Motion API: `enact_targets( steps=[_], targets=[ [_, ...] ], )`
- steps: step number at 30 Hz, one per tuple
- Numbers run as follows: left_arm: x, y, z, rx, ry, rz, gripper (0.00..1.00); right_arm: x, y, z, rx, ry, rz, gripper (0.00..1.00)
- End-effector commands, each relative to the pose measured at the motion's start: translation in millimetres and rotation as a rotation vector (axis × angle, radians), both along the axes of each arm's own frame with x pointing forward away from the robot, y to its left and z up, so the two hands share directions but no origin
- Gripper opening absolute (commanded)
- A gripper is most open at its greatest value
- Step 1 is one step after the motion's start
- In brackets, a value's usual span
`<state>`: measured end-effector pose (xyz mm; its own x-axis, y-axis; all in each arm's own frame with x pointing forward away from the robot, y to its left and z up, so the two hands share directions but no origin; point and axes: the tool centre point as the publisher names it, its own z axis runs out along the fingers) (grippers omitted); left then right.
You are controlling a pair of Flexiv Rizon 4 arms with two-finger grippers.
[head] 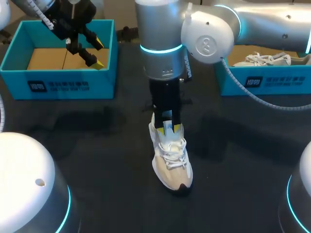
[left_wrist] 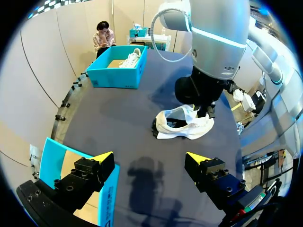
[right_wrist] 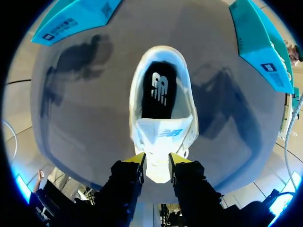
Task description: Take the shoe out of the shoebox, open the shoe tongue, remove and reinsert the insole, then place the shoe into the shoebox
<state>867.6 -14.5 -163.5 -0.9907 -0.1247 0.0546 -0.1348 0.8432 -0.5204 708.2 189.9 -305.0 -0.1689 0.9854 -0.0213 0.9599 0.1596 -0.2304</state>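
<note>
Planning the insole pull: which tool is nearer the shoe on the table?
Right. The right tool is shut on the tongue of the shoe, directly above it; the left tool hangs open over the empty shoebox, well apart from the shoe.

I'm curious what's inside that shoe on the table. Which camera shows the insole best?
The right wrist view: it looks straight into the shoe, onto the black insole, with the right jaws shut on the tongue. The head view shows only laces and toe; the left wrist view, a dark glimpse.

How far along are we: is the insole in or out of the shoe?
In: the black insole lies inside the shoe, whose tongue the right gripper holds.
</note>
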Motion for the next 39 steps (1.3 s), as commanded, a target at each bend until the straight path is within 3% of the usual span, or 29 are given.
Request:
enact_targets(
  steps=[1,3,8,15,30,39],
  targets=[
    [0.3,0,0,0.004,0.001,0.001,1.00,2.8,-4,-11,0.010,-0.001,-0.008,0.25],
    [0.3,0,0,0.004,0.001,0.001,1.00,4.7,-5,-16,0.011,0.003,-0.009,0.20],
    [0.3,0,0,0.004,0.001,0.001,1.00,8.3,-6,-24,0.018,0.010,-0.002,0.19],
    [0.3,0,0,0.004,0.001,0.001,1.00,2.2,-11,-10,-0.021,-0.008,-0.004,0.19],
    [0.3,0,0,0.004,0.001,0.001,1.00,12.0,-16,-39,0.018,-0.019,0.003,0.24],
    [0.3,0,0,0.004,0.001,0.001,1.00,9.1,-20,-31,0.046,-0.066,0.024,0.30]
  ],
)
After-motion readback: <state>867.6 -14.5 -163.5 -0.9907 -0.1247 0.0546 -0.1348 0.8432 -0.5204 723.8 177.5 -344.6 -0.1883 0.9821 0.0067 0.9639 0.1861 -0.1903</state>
